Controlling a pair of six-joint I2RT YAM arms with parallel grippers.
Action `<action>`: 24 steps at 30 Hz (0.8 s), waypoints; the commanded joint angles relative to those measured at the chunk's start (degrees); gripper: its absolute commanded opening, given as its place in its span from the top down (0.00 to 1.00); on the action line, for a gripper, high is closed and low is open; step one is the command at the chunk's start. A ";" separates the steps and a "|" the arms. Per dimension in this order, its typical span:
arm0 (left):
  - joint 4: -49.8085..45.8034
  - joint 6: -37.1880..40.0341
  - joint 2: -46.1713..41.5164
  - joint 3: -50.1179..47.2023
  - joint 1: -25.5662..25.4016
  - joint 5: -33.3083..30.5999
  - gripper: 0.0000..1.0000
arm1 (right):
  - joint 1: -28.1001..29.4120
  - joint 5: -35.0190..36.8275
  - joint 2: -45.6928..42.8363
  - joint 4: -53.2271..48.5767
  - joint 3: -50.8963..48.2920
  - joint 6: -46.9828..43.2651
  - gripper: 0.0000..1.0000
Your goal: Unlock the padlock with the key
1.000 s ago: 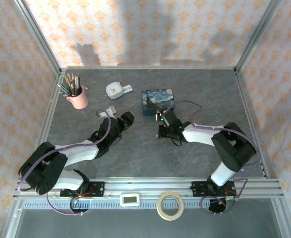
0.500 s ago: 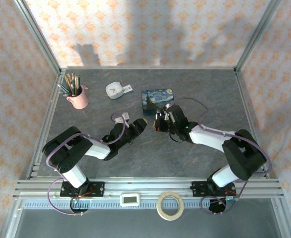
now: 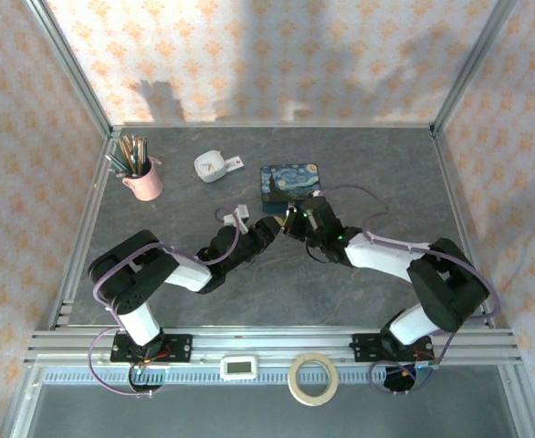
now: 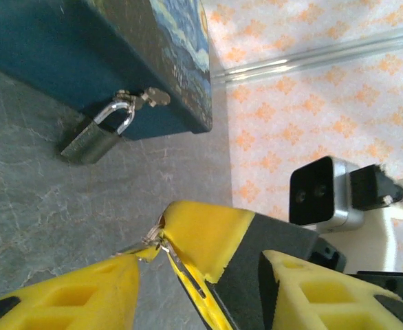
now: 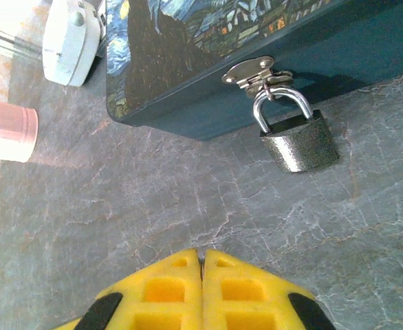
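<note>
The small dark-and-silver padlock (image 5: 299,143) hangs by its shackle from the hasp on the front of the blue painted tin (image 5: 208,55) and rests on the grey table. From the left wrist, the padlock (image 4: 91,139) lies ahead and to the upper left. My left gripper (image 4: 155,242) is partly open near the slim silvery key (image 4: 182,269), which lies along one yellow finger of my right gripper. My right gripper (image 5: 202,256) is shut on the key, a short way in front of the padlock. In the top view the left gripper (image 3: 267,227) and right gripper (image 3: 291,223) nearly meet just below the tin (image 3: 290,181).
A pink cup of pens and pencils (image 3: 142,178) stands at the back left, with a small white clock (image 3: 211,165) beside it. A roll of tape (image 3: 312,378) and a small white device (image 3: 241,367) sit on the front rail. Metal frame posts bound the table.
My left arm has reached to the right, bringing its empty gripper close to the key in my right gripper. My right gripper has shifted a little left and toward the tin.
</note>
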 commanded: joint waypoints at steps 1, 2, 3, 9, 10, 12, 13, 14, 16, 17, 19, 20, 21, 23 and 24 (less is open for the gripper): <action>4.16 -2.87 1.81 1.16 -0.37 0.72 0.55 | 1.03 4.87 -0.56 3.56 -0.71 2.40 1.00; 4.24 -2.99 1.93 1.16 -0.39 0.48 0.56 | 1.13 4.94 -0.65 4.11 -0.83 2.43 1.00; 4.04 -2.99 1.86 1.26 -0.36 0.21 0.57 | 1.28 4.95 -0.56 4.33 -0.79 2.31 1.00; 2.37 -2.29 1.67 2.29 -0.23 -1.02 0.67 | 1.84 4.72 -0.34 4.87 -1.05 1.91 1.00; 2.36 -2.29 1.81 2.46 -0.30 -1.08 0.70 | 1.95 4.68 -0.32 5.07 -1.15 1.95 1.00; 2.13 -2.20 2.10 2.88 -0.24 -1.11 0.74 | 2.19 4.70 -0.50 5.58 -1.45 1.98 1.00; 1.91 -2.20 2.28 3.22 -0.30 -1.11 0.77 | 2.27 4.79 -0.68 5.77 -1.58 1.87 1.00; 1.73 -2.20 2.51 3.43 -0.27 -1.12 0.81 | 2.28 4.89 -0.78 5.87 -1.65 1.84 1.00; 1.41 -2.20 2.82 3.71 -0.26 -1.11 0.91 | 2.37 5.01 -0.91 5.92 -1.70 1.62 1.00; 1.25 -2.20 2.83 3.81 -0.27 -1.11 0.97 | 2.37 4.89 -1.02 6.02 -1.92 1.52 1.00; 0.80 -1.98 2.82 3.83 -0.27 -1.12 1.00 | 2.37 4.54 -1.47 6.70 -2.35 1.52 1.00; 0.64 -1.85 2.74 3.81 -0.23 -1.11 1.00 | 2.37 4.28 -1.67 6.88 -2.44 1.51 1.00; 0.66 -1.66 2.54 3.62 -0.15 -1.14 1.00 | 2.37 4.24 -1.98 6.86 -2.44 1.23 1.00; 0.42 -1.06 2.00 3.08 0.19 -1.25 1.00 | 2.33 4.68 -3.07 6.75 -2.37 0.28 1.00; 0.37 -0.74 1.69 2.78 0.46 -1.30 1.00 | 2.31 4.47 -3.56 6.91 -2.26 -0.45 0.92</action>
